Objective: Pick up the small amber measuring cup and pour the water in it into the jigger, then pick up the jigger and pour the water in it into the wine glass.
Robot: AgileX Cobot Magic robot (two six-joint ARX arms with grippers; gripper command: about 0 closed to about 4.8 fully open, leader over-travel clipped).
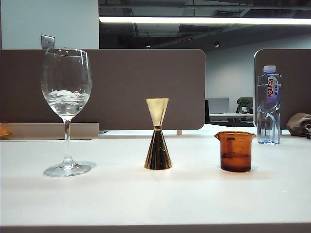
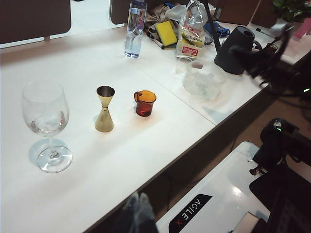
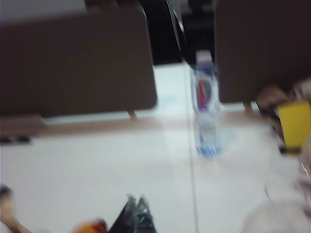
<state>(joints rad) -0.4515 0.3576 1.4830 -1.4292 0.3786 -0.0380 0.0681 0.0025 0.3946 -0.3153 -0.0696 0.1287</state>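
Your left claw (image 2: 138,201) hangs closed and empty off the table's (image 1: 146,199) near edge, well back from everything. On the table, left to right, stand the wine glass (image 1: 66,109), jigger (image 1: 158,136) and small amber measuring cup (image 1: 235,151), all upright. Your right claw (image 3: 136,206), closed and empty, is nearer the cup, which stands well below its tips; which way the handle faces you cannot tell.

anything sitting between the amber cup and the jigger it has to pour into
Nothing visible does. The small amber measuring cup and the jigger stand side by side on the table with only bare tabletop between them. The wine glass stands beyond the jigger; the water bottle stands behind the cup.
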